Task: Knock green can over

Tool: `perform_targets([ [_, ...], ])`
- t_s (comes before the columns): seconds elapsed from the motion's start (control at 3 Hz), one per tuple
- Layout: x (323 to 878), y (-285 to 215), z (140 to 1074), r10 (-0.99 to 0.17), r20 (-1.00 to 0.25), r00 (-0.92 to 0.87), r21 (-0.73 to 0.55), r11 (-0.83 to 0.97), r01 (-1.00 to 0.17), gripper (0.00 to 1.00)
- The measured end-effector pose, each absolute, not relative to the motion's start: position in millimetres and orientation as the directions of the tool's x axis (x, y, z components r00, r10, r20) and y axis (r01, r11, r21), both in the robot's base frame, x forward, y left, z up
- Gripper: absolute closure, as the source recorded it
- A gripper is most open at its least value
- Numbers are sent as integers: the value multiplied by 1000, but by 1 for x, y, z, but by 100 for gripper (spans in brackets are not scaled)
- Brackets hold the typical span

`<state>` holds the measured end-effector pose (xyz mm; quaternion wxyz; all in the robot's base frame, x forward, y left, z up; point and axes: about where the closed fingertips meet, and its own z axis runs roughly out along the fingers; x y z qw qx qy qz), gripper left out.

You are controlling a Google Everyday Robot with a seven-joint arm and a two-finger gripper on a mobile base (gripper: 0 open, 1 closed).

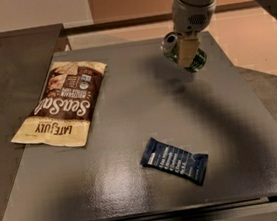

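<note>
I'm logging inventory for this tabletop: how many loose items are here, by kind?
Dark-green aluminium drink can: 1, tilted, held in the air by the gripper near the grey table's far edge
Brown-and-cream chip bag: 1
Dark blue snack bar wrapper: 1
Total: 3

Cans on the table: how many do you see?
1. The green can is tilted above the table's far right, top leaning left, held in the gripper, which partly covers it. The flat bag and bar could not hide another.
</note>
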<state>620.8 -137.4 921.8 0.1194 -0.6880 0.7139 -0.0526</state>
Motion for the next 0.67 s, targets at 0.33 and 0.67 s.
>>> perform_targets([
  [0.33, 613, -132, 909, -999, -36, 14, -228, -6, -974, 100],
  [0.67, 606, -125, 897, -998, 10, 56, -211, -57, -976, 82],
])
